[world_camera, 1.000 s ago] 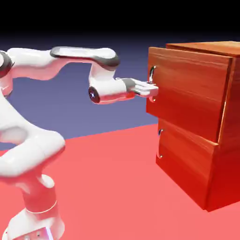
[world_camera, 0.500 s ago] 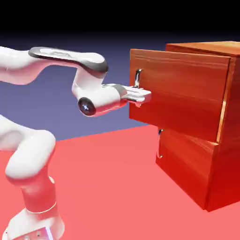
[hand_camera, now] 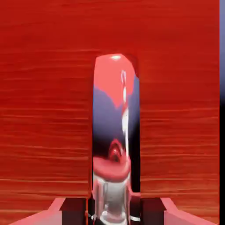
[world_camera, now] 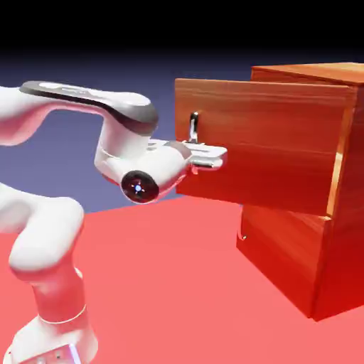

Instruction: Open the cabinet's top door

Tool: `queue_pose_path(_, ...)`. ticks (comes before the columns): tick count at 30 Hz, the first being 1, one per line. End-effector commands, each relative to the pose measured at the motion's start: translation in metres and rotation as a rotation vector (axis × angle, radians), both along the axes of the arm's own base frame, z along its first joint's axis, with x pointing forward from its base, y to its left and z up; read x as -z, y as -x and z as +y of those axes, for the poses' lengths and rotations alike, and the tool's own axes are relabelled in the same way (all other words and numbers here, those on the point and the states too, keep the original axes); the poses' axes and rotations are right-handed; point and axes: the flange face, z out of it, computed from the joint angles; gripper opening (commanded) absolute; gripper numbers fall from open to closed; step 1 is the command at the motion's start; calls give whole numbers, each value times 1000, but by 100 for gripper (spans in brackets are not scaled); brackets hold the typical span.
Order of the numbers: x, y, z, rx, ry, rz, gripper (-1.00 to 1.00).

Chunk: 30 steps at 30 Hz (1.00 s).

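Note:
The reddish-brown wood-grain cabinet [world_camera: 334,213] stands at the exterior view's right. Its top door [world_camera: 263,146] stands far out from the cabinet's body toward the left. The curved silver handle [world_camera: 193,128] sits near the panel's left edge. My gripper [world_camera: 206,158] is shut on that handle, fingers pinching its lower part. In the hand view the shiny handle [hand_camera: 116,140] runs upright down the middle and into the gripper [hand_camera: 113,215] at the bottom edge, with the door's wood [hand_camera: 44,110] filling the picture. The lower panel [world_camera: 281,249] stays flush, its small handle [world_camera: 242,237] partly visible.
The red table [world_camera: 170,284] stretches below the pulled-out panel. My arm's base [world_camera: 53,313] stands at the lower left, and the elbow link [world_camera: 92,96] arches above the wrist.
The top door has come out further to the left, drawn by my gripper on its handle. The wrist and forearm have pulled back leftward and dropped slightly.

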Motion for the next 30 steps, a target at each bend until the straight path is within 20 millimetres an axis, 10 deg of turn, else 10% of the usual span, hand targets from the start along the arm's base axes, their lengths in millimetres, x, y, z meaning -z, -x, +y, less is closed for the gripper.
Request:
queue_pose_path(1, 0, 2, -7, -23, 0, 0, -100)
queue_pose_path(29, 0, -7, -237, -671, 0, 0, -100)
queue_pose_path(30, 0, -7, -237, -671, 0, 0, 100)
